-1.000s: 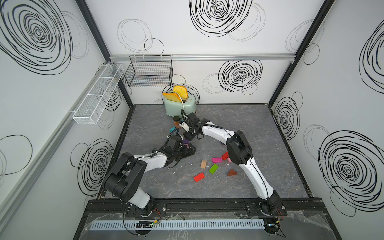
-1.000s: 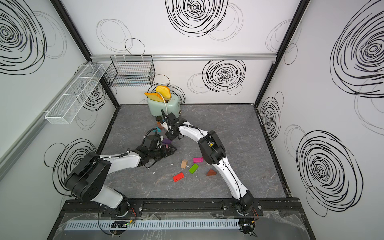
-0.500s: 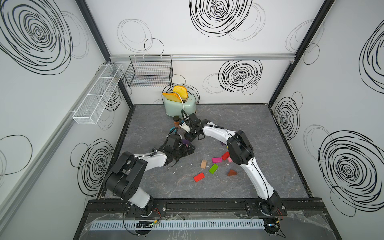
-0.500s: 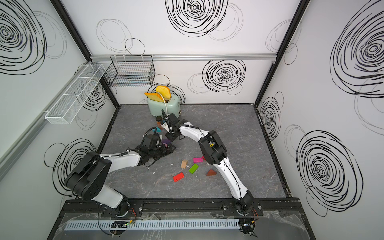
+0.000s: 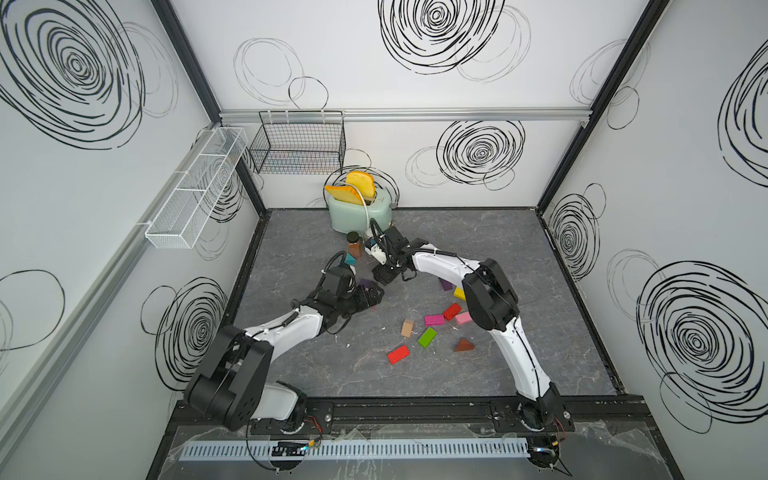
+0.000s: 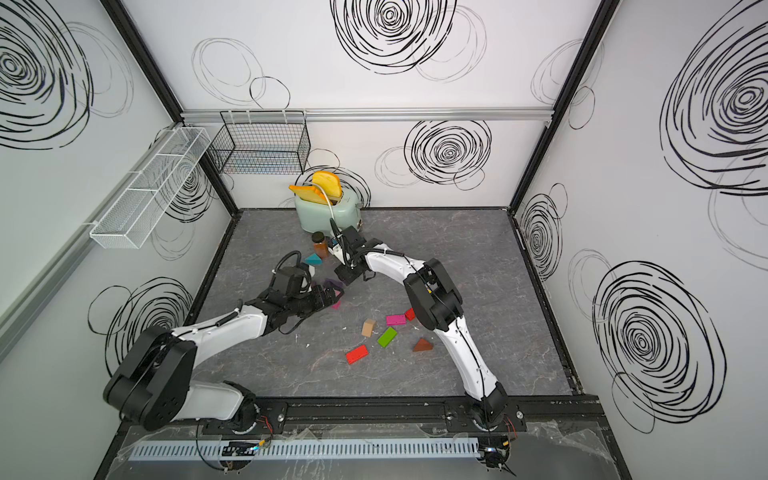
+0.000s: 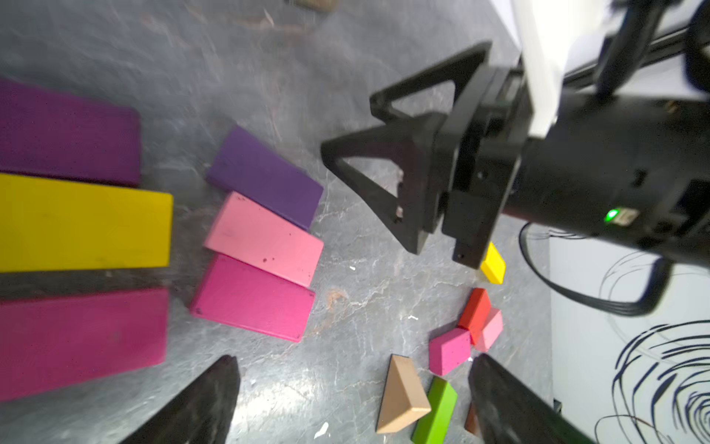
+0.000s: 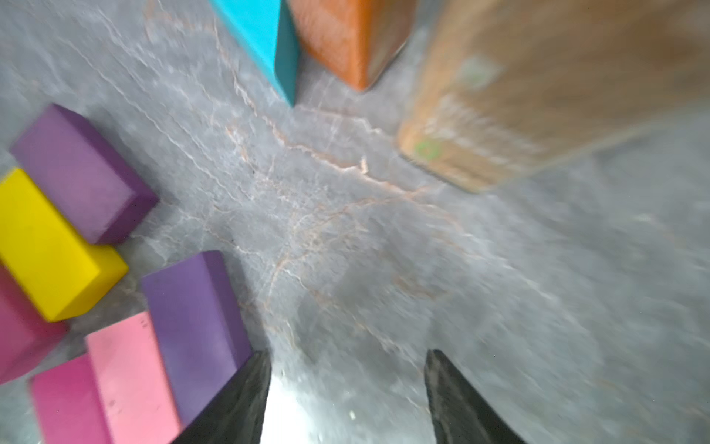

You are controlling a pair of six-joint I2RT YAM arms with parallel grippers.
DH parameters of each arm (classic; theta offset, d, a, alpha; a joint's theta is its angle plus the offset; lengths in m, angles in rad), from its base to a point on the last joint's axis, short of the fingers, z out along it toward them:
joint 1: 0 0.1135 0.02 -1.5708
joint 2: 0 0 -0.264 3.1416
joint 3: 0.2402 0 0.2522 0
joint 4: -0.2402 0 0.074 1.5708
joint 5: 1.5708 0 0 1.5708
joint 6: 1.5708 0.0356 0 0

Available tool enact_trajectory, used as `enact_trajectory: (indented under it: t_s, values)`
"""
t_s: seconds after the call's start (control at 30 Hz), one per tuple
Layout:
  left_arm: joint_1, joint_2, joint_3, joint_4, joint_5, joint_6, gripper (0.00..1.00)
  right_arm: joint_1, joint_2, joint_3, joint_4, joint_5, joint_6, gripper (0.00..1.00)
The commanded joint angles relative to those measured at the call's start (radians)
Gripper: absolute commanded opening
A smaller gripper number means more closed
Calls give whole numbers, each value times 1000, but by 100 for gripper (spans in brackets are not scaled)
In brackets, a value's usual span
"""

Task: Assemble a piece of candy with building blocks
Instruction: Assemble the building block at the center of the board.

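Two rows of flat bricks lie side by side on the grey floor. One row is purple (image 7: pixel 265 177), pink (image 7: pixel 265 240) and magenta (image 7: pixel 253 298). The other is a magenta-purple brick (image 7: pixel 69 134), a yellow one (image 7: pixel 84 223) and a magenta one (image 7: pixel 80 342). My left gripper (image 7: pixel 355 359) hovers open beside them with nothing between its fingers. My right gripper (image 8: pixel 345 357) is open over bare floor, one finger against the purple brick (image 8: pixel 196 326). In both top views the two grippers (image 5: pixel 370 295) (image 6: pixel 345 276) meet over this cluster. A teal triangle (image 5: pixel 350 259) lies just behind.
Loose blocks lie nearer the front: tan (image 5: pixel 407 328), magenta (image 5: pixel 434 320), green (image 5: pixel 427 336), red (image 5: pixel 398 354), a brown triangle (image 5: pixel 464 345), yellow (image 5: pixel 459 293). A brown spice jar (image 5: pixel 354 244) and a mint toaster (image 5: pixel 359 208) stand behind the grippers. Wire baskets (image 5: pixel 299 145) hang on the walls.
My right gripper's jaws have spread wider, and nothing sits between them now. My left arm has drawn back to the left, and my right arm has shifted a little to the right.
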Motion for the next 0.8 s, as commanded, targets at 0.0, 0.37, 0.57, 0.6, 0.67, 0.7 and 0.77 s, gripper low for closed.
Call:
enact_trajectory:
  t_s: [0.0, 0.37, 0.57, 0.6, 0.67, 0.7, 0.77]
  values:
    - [99, -48, -16, -34, 39, 24, 98, -19, -144, -99, 91, -3, 57, 71]
    - [308, -52, 5, -98, 72, 76, 98, -74, -301, -354, 202, -135, 82, 72]
    - [260, -151, -61, -161, 66, 45, 98, -21, -97, -12, 54, -27, 13, 71]
    - [247, -162, -75, -158, 66, 33, 98, -11, -58, 55, 25, -10, 3, 71]
    - [220, -171, -94, -141, 64, 10, 98, 5, 23, 175, -26, 10, -12, 70]
    - [205, -163, -105, -123, 66, -4, 98, 12, 62, 234, -49, 18, -20, 70]
    - [182, -142, -119, -81, 75, -33, 98, 25, 137, 333, -86, 19, -34, 70]
